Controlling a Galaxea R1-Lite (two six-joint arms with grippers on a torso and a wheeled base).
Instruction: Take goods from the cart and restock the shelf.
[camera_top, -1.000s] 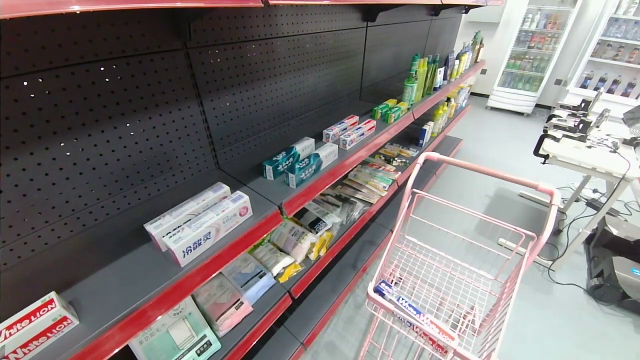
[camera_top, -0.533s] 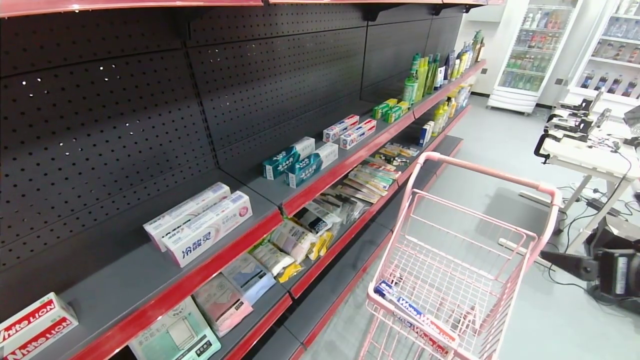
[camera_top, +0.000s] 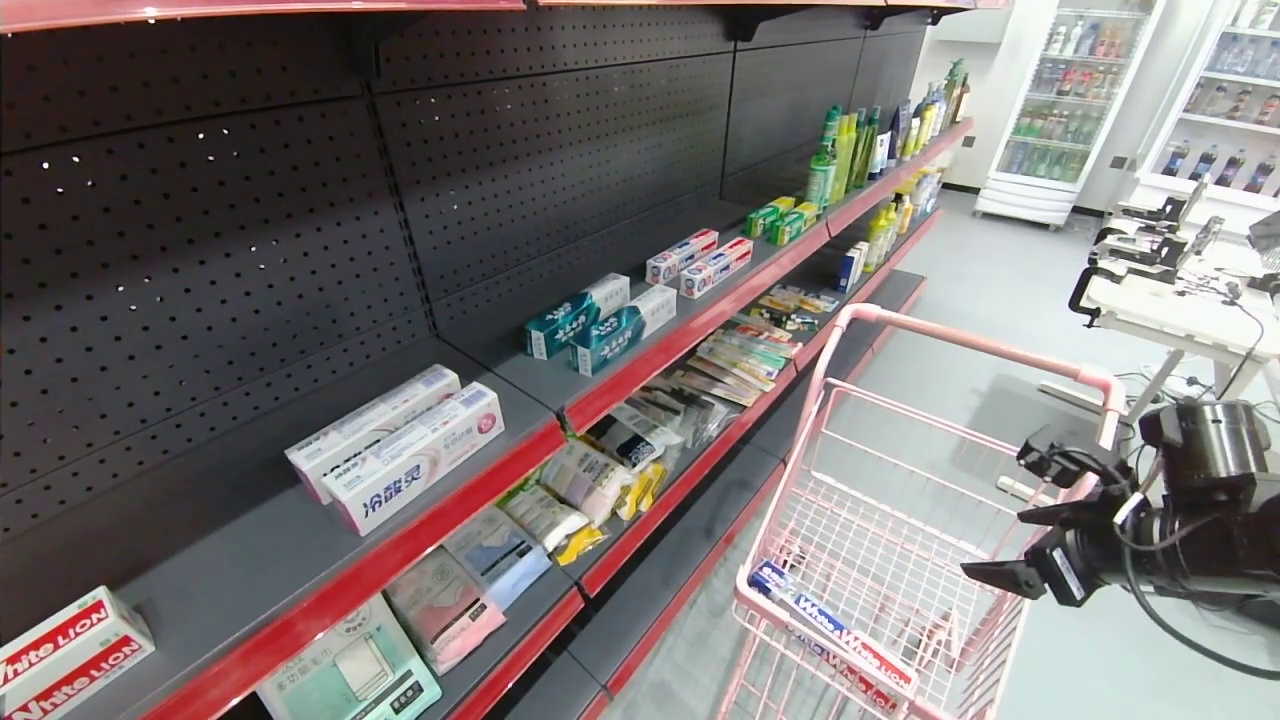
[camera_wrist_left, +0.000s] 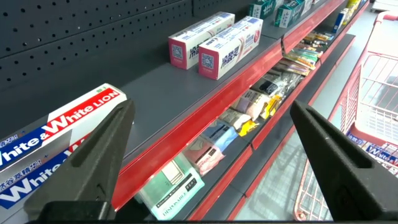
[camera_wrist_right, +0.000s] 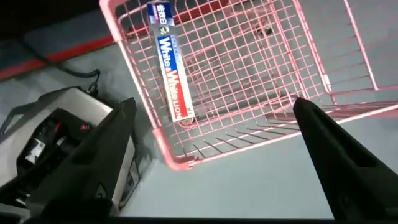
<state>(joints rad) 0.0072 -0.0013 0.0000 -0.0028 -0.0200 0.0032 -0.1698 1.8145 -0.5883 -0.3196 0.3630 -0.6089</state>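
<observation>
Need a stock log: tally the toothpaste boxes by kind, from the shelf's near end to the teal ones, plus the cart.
Red-and-white boxes on shelf: 1
Pink-and-white boxes: 2
Teal boxes: 2
Box in cart: 1
Total: 6

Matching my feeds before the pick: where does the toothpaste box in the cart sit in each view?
Head view: the toothpaste box lies in the pink cart, in its near corner, low in the picture and right of the shelves.
Left wrist view: one end of the box shows inside the cart.
Right wrist view: the box lies along one wall of the cart.
Shared landmark: the pink cart.
</observation>
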